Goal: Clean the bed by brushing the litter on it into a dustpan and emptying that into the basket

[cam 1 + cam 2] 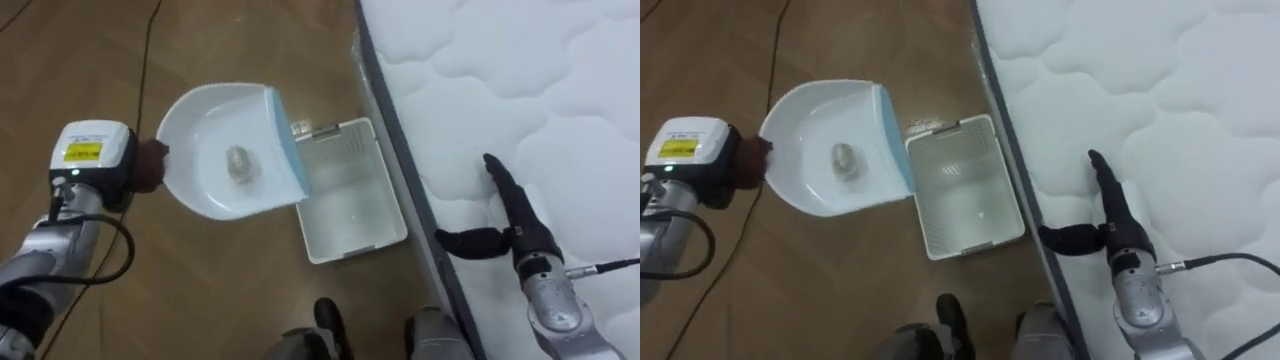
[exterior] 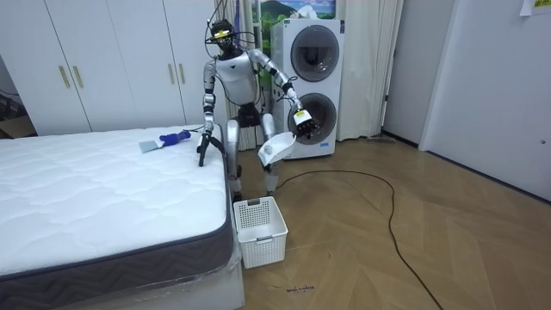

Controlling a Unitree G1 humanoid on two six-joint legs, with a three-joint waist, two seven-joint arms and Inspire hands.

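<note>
One scrap point(image 1: 238, 165) lies in the dustpan point(image 1: 210, 120) gripped by my left hand point(image 1: 150, 166), at nine o'clock of the bin point(image 1: 352, 215), so tipping comes next; my right hand point(image 1: 520, 238) rests straight-fingered on the mattress point(image 1: 520, 80).

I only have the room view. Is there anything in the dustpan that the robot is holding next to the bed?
Observer: Yes. The left eye view shows a small pale lump lying in the dustpan, which the left robot hand holds by its handle.
Operator: Is the pan over the basket?
Observer: Seen from above, only its blue lip covers a corner of the basket. The lump sits off to the side.
Operator: And the right robot hand?
Observer: It lies on the mattress near the edge, fingers straight and thumb spread.
</note>
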